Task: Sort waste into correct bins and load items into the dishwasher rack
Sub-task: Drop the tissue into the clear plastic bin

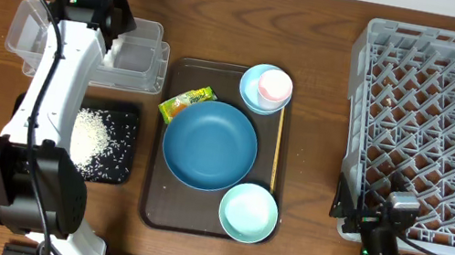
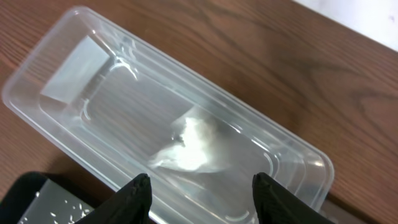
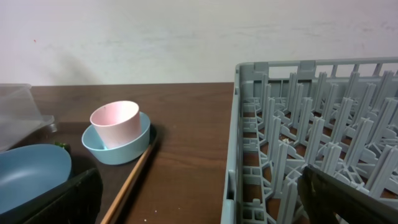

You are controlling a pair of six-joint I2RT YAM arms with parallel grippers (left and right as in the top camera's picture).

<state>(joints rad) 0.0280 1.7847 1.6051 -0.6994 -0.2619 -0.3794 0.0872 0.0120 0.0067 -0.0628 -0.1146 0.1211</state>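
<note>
My left gripper [image 2: 202, 180] is open and empty, hovering over the clear tub [image 2: 81, 62], where the crumpled white tissue [image 2: 189, 146] lies. In the overhead view the tub [image 1: 140, 67] sits above the black tray [image 1: 127, 115], which holds the rice grains [image 1: 91, 137]. The dark-blue dish [image 1: 210, 144], mint bowl [image 1: 247, 212], light-blue bowl [image 1: 252, 93] holding the pink cup [image 1: 275, 85], the wrapper [image 1: 185, 102] and the wooden stick [image 1: 276, 154] are on the brown tray. My right gripper [image 3: 202, 193] is open and empty beside the grey rack [image 1: 435, 134].
The brown serving tray [image 1: 158, 209] sits mid-table. The right wrist view shows the rack wall [image 3: 298, 124], the cup [image 3: 116, 121] and the stick [image 3: 134, 180].
</note>
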